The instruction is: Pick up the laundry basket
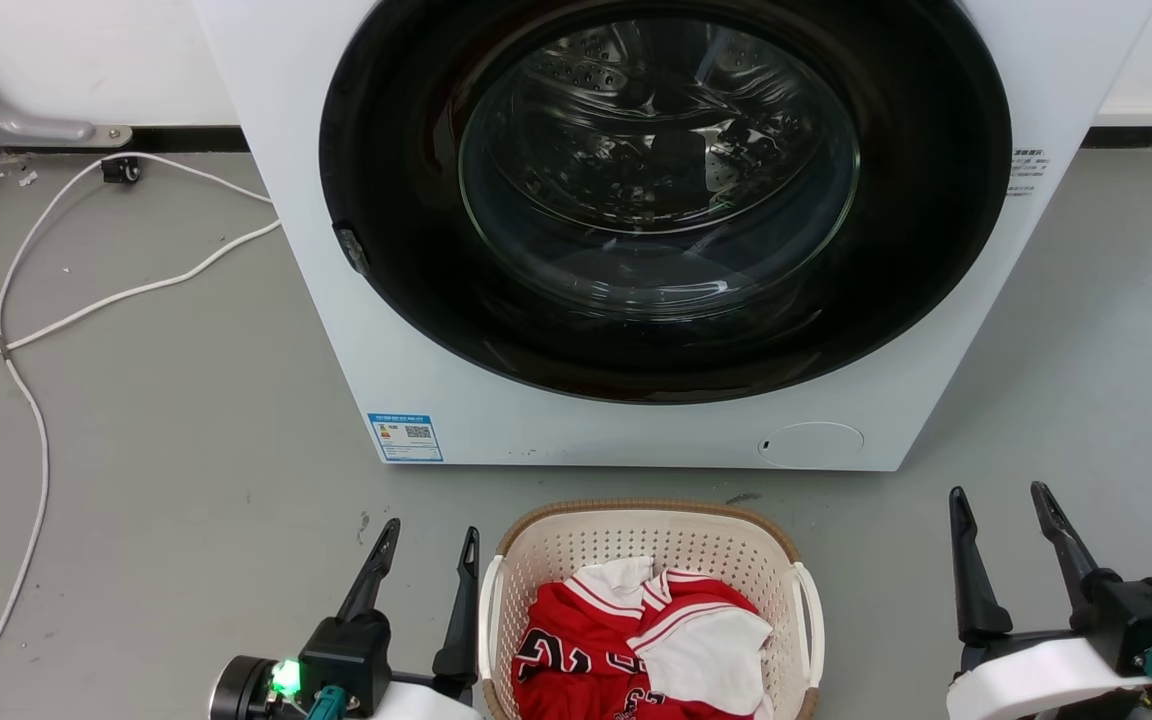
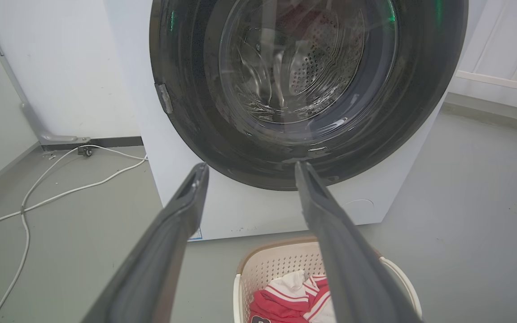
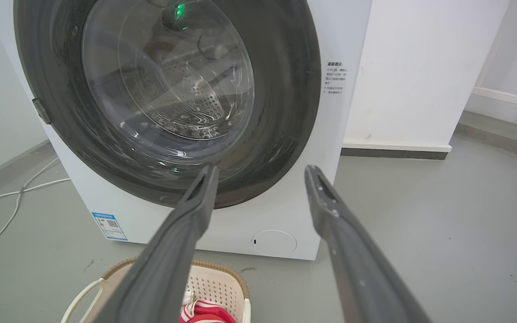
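Note:
The laundry basket [image 1: 576, 540] stands on the grey floor just before the washing machine, at the bottom centre of the head view. It is cream, perforated, brown-rimmed, with a white handle on each side. Red and white clothes [image 1: 636, 640] lie inside it. My left gripper [image 1: 431, 537] is open, close beside the basket's left handle, fingers pointing forward. My right gripper [image 1: 998, 497] is open too, well off to the basket's right. The basket [image 2: 276, 264] shows low between the left fingers in the left wrist view, and the basket [image 3: 222, 280] sits at the bottom left of the right wrist view.
A white front-loading washing machine [image 1: 436, 330] with a shut dark round door [image 1: 656, 190] stands right behind the basket. White cables [image 1: 46, 310] trail over the floor at the left. A white wall panel [image 3: 411, 76] stands to the machine's right.

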Robot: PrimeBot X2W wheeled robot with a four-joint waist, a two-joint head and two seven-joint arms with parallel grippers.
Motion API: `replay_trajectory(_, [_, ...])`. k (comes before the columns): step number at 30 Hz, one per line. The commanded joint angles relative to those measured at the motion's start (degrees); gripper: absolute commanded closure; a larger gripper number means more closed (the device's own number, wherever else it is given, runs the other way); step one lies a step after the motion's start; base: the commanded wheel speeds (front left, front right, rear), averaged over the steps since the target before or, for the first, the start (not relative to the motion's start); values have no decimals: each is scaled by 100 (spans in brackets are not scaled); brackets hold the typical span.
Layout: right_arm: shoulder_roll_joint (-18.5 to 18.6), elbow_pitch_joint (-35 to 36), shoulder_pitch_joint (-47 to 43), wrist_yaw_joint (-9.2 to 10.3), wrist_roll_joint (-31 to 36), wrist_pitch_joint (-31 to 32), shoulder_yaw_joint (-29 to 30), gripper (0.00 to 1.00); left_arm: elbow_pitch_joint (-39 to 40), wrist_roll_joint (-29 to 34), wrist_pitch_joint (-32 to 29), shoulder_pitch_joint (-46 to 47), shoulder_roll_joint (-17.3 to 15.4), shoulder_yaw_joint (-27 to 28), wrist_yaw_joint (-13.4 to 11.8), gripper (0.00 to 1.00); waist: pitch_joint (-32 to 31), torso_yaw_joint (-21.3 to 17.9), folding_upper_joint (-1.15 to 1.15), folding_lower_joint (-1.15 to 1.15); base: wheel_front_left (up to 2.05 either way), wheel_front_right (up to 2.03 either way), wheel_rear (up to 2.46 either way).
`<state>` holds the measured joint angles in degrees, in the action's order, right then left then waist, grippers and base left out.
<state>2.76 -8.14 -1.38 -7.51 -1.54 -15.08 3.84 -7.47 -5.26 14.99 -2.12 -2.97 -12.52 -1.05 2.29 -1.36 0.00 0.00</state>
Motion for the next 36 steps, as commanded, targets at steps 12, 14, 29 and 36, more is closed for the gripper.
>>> replay_trajectory(12, [21,-21,38,4,-24,-14,6,0,-34,-92,29,27,12,-46,-37,0,115,-19,0,0,0,0,0])
replay_trajectory(14, [21,-66,105,3,50,-14,34,0,-67,-73,24,83,12,-46,-24,0,203,-38,0,0,0,0,0])
replay_trajectory(29, [14,-1056,1545,4,530,-13,-108,0,-1167,227,24,1708,-32,107,321,0,2151,-204,0,0,0,0,0])
replay_trajectory(36, [13,-2053,2452,5,574,-3,-119,0,-2310,300,24,2740,-180,164,483,0,2877,-244,0,0,0,0,0])
